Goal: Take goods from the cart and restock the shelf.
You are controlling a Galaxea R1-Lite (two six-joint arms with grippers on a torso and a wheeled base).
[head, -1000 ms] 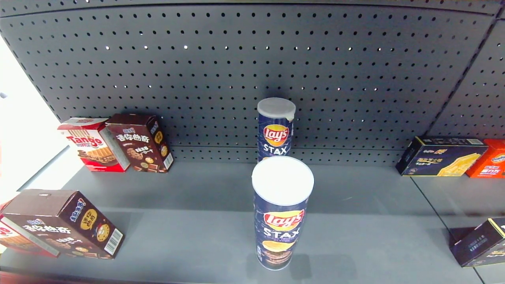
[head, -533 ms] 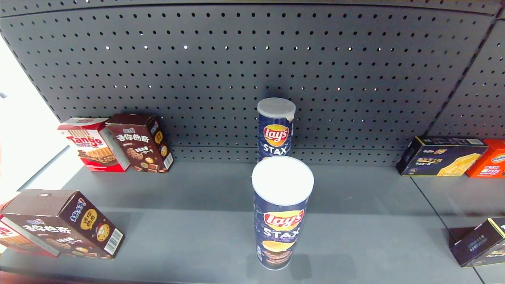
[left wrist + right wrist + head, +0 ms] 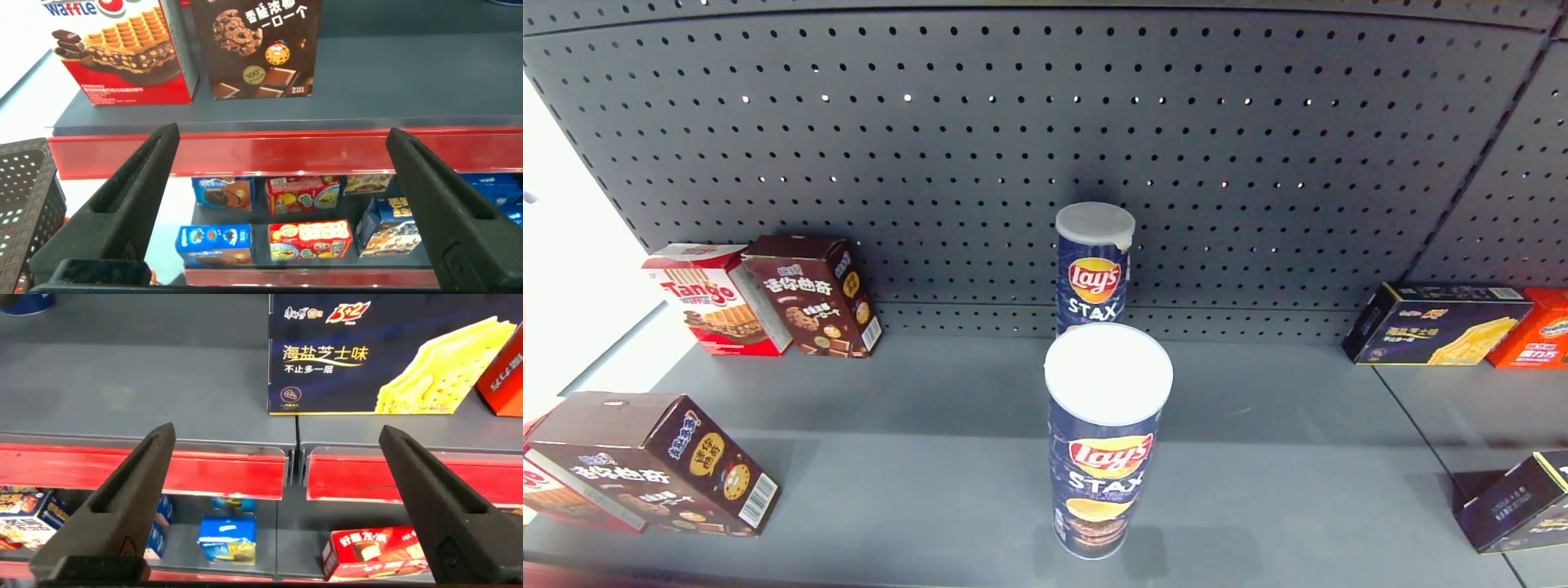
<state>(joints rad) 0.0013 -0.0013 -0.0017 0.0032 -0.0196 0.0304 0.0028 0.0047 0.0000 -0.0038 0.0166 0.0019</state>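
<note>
Two tall dark-blue chip cans with white lids stand upright on the grey shelf (image 3: 915,482): the front can (image 3: 1104,445) near the shelf's front edge, the rear can (image 3: 1093,265) against the pegboard, directly behind it. My left gripper (image 3: 278,188) is open and empty, in front of the shelf's red front rail (image 3: 278,152), below a waffle box (image 3: 122,49) and a brown cookie box (image 3: 257,45). My right gripper (image 3: 278,490) is open and empty too, facing the red rail (image 3: 221,469) below a dark-blue cracker box (image 3: 384,355).
Snack boxes stand at the shelf's left: a red-white box (image 3: 715,298), a brown cookie box (image 3: 813,294), a tilted brown box (image 3: 654,461). A dark-blue box (image 3: 1433,333), an orange box (image 3: 1535,331) and another dark box (image 3: 1515,498) are at right. A black basket (image 3: 24,204) shows beside the left gripper. Lower shelves hold several packs.
</note>
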